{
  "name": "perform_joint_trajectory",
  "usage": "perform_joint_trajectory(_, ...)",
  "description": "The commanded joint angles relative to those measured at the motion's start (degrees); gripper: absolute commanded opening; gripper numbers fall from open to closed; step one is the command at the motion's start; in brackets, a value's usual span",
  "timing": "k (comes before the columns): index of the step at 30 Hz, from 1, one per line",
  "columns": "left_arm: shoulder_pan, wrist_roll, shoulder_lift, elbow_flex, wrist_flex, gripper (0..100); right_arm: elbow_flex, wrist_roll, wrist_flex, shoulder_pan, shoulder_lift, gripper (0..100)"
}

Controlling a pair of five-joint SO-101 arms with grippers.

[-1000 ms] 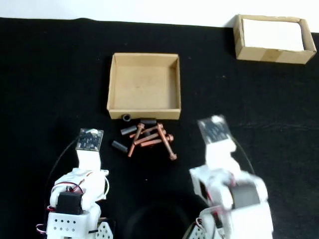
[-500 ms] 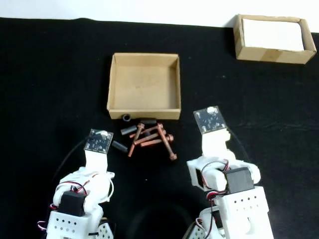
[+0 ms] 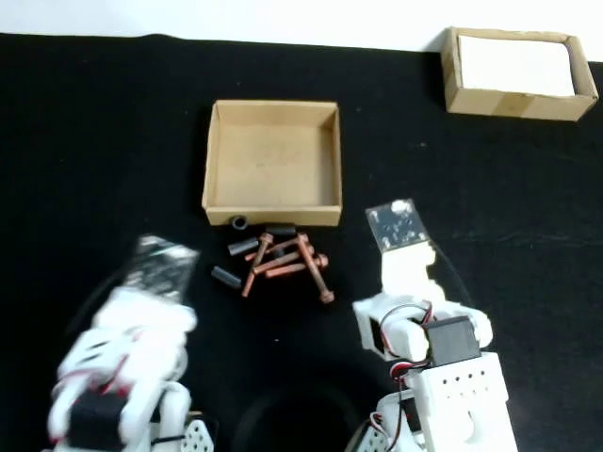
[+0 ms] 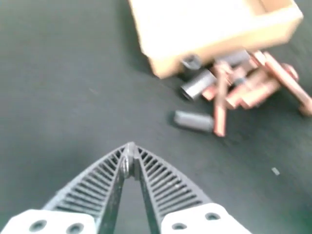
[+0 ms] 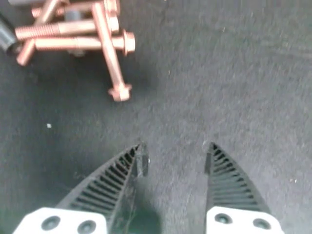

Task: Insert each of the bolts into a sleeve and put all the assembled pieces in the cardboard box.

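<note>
Lying in a heap just beside the cardboard box (image 3: 272, 216), bolts (image 3: 287, 267) and sleeves (image 3: 224, 277) sit untouched; left jaws closed, right jaws open.

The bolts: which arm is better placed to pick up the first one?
Probably the right. The right gripper is open, with the bolts just beyond its tips. The left gripper is shut, and a loose sleeve lies nearer to it than the bolts.
</note>
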Motion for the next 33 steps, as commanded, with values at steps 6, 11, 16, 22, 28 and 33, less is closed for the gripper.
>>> perform_joint_trajectory(6, -13.8, -0.4, 15.8, -18.5, 3.3, 1, -8.6, -0.8, 0.4, -4.1, 14.3, 20.1)
perform_joint_trajectory(11, -13.5, 0.1, 32.9, -32.0, 13.8, 1, -22.3, -2.6, 7.2, -10.3, 29.9, 20.1)
perform_joint_trajectory(16, -13.3, 9.5, 43.9, -38.1, 19.4, 1, -34.2, -2.6, 11.9, -18.9, 40.4, 20.1)
perform_joint_trajectory(22, -12.6, 9.9, 44.8, -36.9, 17.7, 1, -41.8, 2.0, 7.5, -25.0, 51.5, 20.1)
perform_joint_trajectory(28, -12.6, 9.7, 44.8, -25.1, 11.4, 1, -50.1, 6.2, 2.2, -27.9, 67.9, 20.1)
perform_joint_trajectory(33, -12.7, 4.0, 44.5, -27.2, 12.0, 12, -62.5, 7.1, 2.2, -29.1, 81.8, 20.1)
